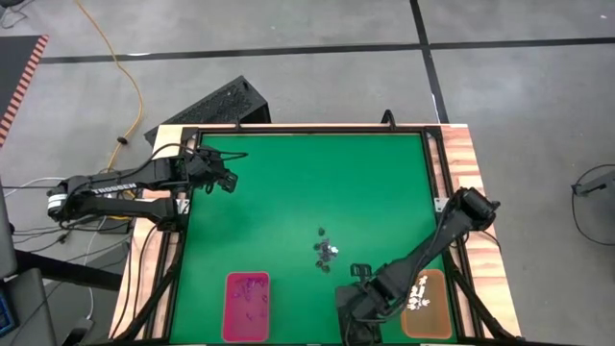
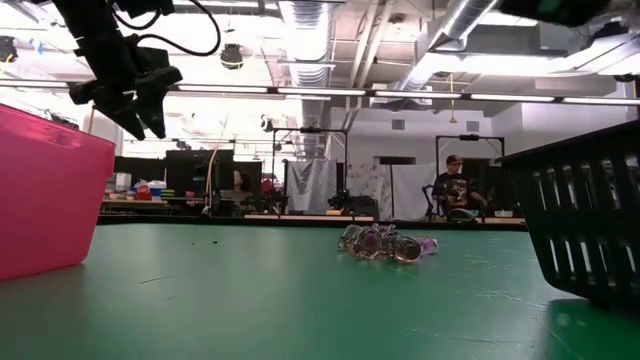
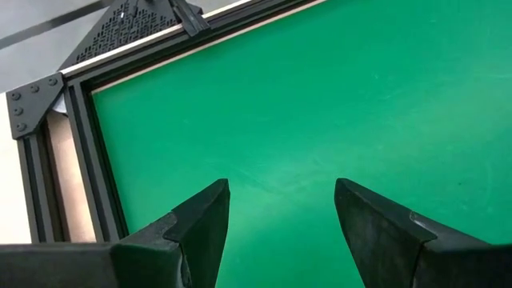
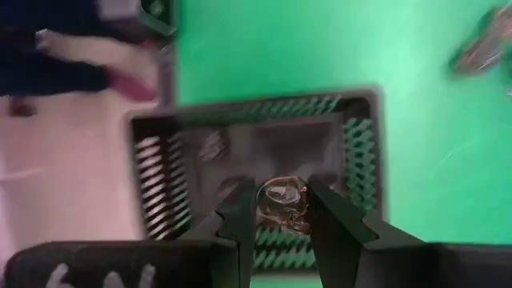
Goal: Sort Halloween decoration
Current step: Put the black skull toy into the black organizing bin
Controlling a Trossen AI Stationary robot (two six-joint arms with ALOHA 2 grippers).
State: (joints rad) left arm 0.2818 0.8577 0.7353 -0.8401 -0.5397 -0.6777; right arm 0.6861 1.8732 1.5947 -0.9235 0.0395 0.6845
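Matt green table point(image 1: 288, 202) (perforated black tray point(image 4: 256, 152))

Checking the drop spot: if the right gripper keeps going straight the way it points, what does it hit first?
Probably the black tray: the right gripper, with a skull trinket between its fingers, points down into it. Depth is unclear.

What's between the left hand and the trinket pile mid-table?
Only bare green mat in the high view: the left hand hovers open near the far-left corner, and the trinket pile sits apart mid-table.
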